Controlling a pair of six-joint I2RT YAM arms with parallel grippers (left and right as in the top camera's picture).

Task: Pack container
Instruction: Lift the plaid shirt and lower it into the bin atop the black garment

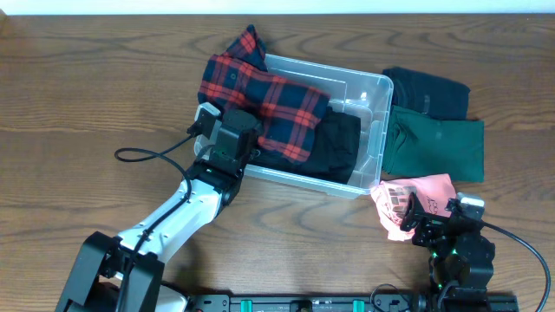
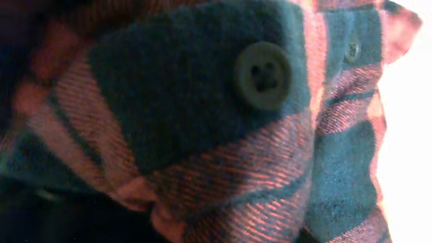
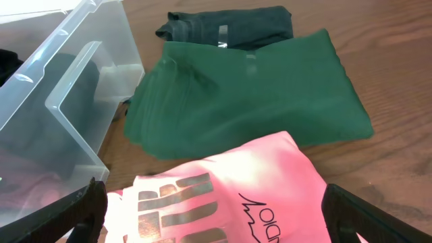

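Left hand (image 1: 232,132) is on the plaid shirt (image 1: 264,95) at the container's (image 1: 375,139) nine o'clock edge, its grip I cannot tell; right hand (image 3: 216,206) is open over the pink shirt (image 3: 229,179).

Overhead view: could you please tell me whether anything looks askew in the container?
Yes. The plaid shirt is bunched up and only partly inside the container. One end spills over its far left corner onto the table.
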